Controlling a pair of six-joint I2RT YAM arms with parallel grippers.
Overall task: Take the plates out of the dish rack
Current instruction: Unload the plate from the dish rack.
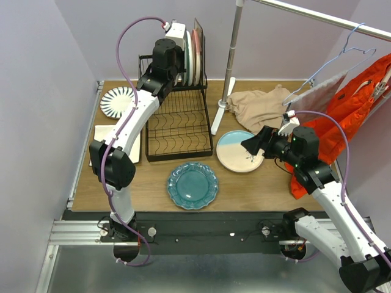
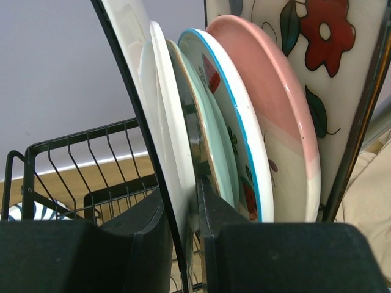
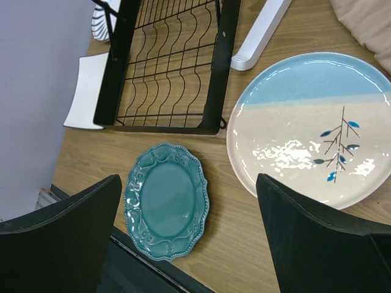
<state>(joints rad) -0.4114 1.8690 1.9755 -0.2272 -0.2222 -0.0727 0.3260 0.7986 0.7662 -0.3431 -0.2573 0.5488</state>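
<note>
The black dish rack (image 1: 177,131) stands at the back left. Several plates stand upright in its upper basket (image 1: 190,52). My left gripper (image 1: 177,58) is there, shut on the edge of a white plate (image 2: 165,122), one finger on each face (image 2: 183,207). To its right stand a pale green plate (image 2: 217,140), a blue-rimmed red-fruit plate (image 2: 247,140), a cream-pink plate (image 2: 281,110) and a square floral plate (image 2: 330,55). The teal plate (image 1: 192,185) and the cream-blue plate (image 1: 239,151) lie flat on the table. My right gripper (image 1: 253,145) is open and empty above the cream-blue plate.
A striped plate (image 1: 118,101) and a white square plate (image 1: 119,143) lie left of the rack. The rack's lower tray (image 3: 165,73) holds no plates. The clothes-rail pole (image 1: 229,67), a beige cloth (image 1: 263,107) and an orange garment (image 1: 360,97) stand at the right.
</note>
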